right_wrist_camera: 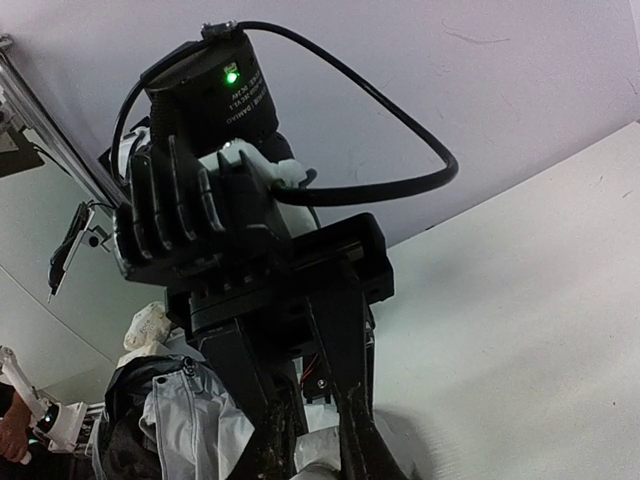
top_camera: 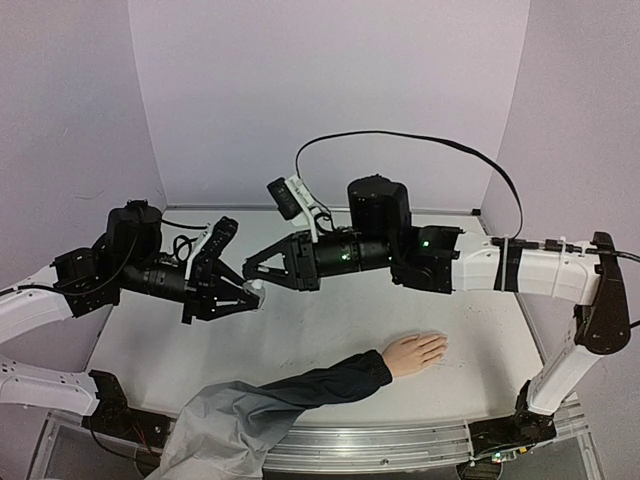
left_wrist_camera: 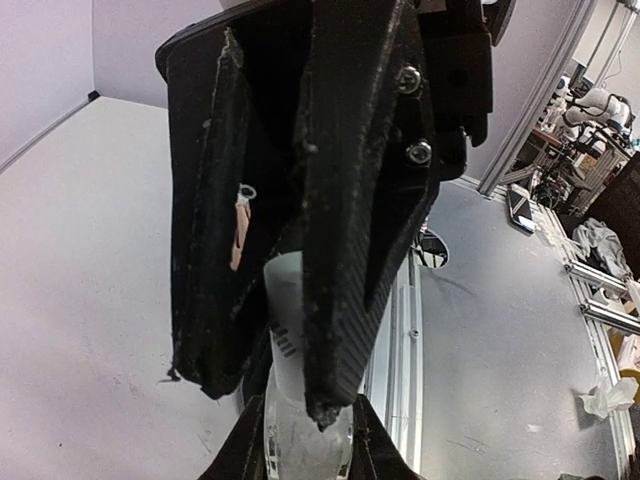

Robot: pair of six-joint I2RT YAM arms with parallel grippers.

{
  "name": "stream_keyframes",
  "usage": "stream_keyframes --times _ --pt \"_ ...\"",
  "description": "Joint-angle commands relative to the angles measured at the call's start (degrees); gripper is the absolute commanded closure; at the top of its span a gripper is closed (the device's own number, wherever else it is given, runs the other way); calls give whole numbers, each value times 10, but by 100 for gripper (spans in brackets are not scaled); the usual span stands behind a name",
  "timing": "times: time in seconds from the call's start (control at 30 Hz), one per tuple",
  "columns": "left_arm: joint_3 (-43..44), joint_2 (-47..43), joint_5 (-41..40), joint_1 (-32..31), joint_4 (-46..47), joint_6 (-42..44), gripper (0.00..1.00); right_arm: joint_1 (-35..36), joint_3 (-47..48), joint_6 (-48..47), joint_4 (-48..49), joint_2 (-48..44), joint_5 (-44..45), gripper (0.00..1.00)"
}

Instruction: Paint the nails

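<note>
Where they meet left of centre overhead, left gripper [top_camera: 253, 297] and right gripper [top_camera: 249, 269] each clamp a whitish cylinder [top_camera: 258, 291]; the nails [top_camera: 440, 345] lie lower right. Left wrist: cylinder pinched, lower centre. Right wrist: pinched, bottom edge.

Lighting: even, diffuse, from overhead; lavender walls [top_camera: 330, 90] and pale table [top_camera: 330, 330] bright, without glare.
Shadows: soft and faint on the table.
Top view: sharp, mild bowing at the edges.
Left wrist view: fingers [left_wrist_camera: 350, 200] close to the lens, dark (surface grain still legible); far background soft.
Right wrist view: strong wide-angle bend; green indicator lamp [right_wrist_camera: 232, 76] blooms.
</note>
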Motion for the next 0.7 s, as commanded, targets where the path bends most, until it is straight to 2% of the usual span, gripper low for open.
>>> stream_keyframes --times 0.0,0.07,0.2,0.27,0.33,0.37,0.4,0.43,0.5,0.57,0.67 --pt "22 -29 -39 1 42 9 100 10 31 5 29 15 -9 91" --pt "20 -37 -73 1 42 6 100 15 36 9 29 23 2 99" --pt "10 -53 -214 1 43 -9 100 26 46 42 30 46 72 100" --pt "5 -60 -300 1 42 -11 100 36 51 89 28 67 158 100" --pt "0 -63 -387 1 42 -11 100 59 71 153 3 96 304 100" --pt "0 -63 -414 1 40 -11 100 75 97 200 -45 118 391 100" --pt "-1 -62 -434 1 38 -11 100 89 140 256 -108 147 460 100" --pt "-1 -61 -451 1 36 -11 100 102 185 279 -145 180 490 100" --pt "-1 -59 -468 1 33 -11 100 138 279 280 -187 251 533 100" --pt "-1 -58 -465 1 32 -11 100 156 352 264 -202 288 540 100" --pt "0 -57 -447 1 32 -11 100 157 354 262 -194 275 550 100"
